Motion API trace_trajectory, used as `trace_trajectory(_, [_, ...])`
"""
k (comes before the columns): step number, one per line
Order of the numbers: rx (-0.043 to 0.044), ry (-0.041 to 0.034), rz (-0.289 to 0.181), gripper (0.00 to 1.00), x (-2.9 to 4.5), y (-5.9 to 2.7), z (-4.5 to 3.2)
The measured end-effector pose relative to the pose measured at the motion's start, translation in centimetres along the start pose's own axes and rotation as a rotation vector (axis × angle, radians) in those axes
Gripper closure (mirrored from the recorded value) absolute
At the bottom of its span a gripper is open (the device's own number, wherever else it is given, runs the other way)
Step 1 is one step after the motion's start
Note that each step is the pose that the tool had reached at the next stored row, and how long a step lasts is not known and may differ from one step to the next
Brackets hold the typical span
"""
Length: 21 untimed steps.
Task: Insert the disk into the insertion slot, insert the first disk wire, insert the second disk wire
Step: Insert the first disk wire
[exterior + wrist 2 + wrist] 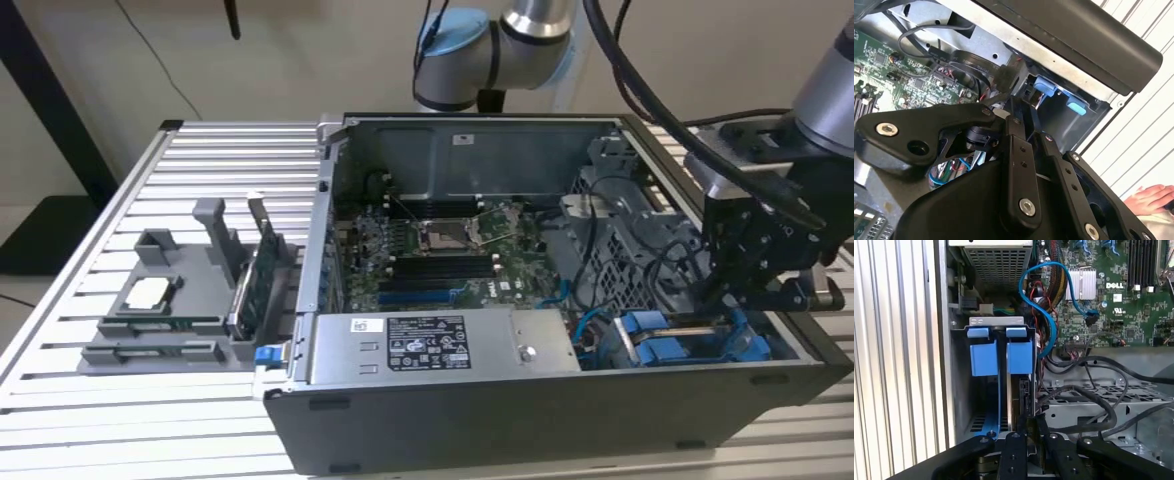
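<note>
Occupying the insertion slot (pixel 961 385): the disk (pixel 1019 357) (blue-framed).

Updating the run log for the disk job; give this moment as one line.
gripper: at end of disk | disk: in slot, beside second blue carrier

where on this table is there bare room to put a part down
Bare table lies beyond the grey holder, and there is a free strip in front of it, beside the case. Crowded: the case corner where the gripper, blue frames and cables meet.
</note>
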<state>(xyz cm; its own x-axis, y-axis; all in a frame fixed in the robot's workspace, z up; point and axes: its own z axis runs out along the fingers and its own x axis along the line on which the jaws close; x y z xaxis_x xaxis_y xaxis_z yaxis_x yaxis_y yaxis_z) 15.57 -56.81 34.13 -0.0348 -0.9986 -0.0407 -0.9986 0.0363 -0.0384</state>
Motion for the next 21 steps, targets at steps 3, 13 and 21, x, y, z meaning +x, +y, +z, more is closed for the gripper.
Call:
trace_trajectory(3, [0.0002,0.0001,0.002,0.81,-0.03,-0.04,0.21])
trace_trajectory(13, [0.0003,0.0003,0.007,0.73,-0.03,-0.05,0.97])
trace_trajectory(21, [-0.0041,0.0005,0.008,0.73,-0.08,-0.09,-0.1])
